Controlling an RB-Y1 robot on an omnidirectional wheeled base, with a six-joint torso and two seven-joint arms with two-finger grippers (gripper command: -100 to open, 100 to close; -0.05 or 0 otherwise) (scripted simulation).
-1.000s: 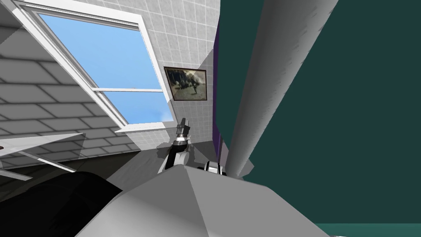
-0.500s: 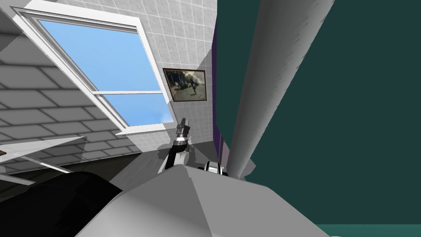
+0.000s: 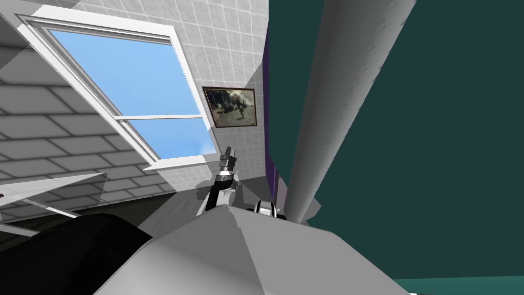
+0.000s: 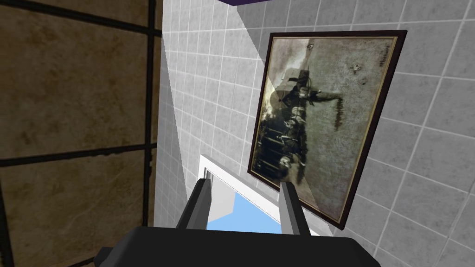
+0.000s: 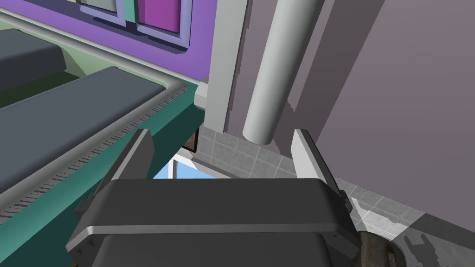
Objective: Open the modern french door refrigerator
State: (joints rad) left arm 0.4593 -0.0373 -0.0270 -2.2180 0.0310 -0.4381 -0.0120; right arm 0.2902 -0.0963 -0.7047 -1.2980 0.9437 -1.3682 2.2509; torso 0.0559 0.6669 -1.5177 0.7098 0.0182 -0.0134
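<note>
**Operator:** Report the surroundings.

**Technician:** A grey tiled wall [image 3: 225,46] stands ahead. It carries a white-framed window [image 3: 133,87] showing blue sky, with a dark-framed picture [image 3: 234,106] just beside it. The refrigerator door [image 3: 435,128], dark teal, takes up the right side of the head view. A narrow purple strip [image 3: 267,102] runs between the door edge and the wall.

**Operator:** Location of the grip point?

**Technician:** A long, pale grey cylindrical handle [image 3: 343,87] runs along the door, near the edge closest to the wall. Its lower end comes down close to the right arm.

**Operator:** Right end effector status?

**Technician:** The right gripper [image 5: 221,134] has its fingers spread wide and holds nothing. The rounded end of the handle lies just ahead of the fingers, in line with the gap between them. Neither finger presses it. Beside the gripper runs a teal edge [image 5: 41,218] with a grey ribbed strip [image 5: 93,141] along it.

**Operator:** Left end effector status?

**Technician:** The left gripper [image 4: 244,183] is raised in front of the tiled wall, below the picture and well apart from the handle. Its fingers are apart and hold nothing.

**Operator:** Is the door seated or ajar?

**Technician:** This cannot be determined from these views.
</note>
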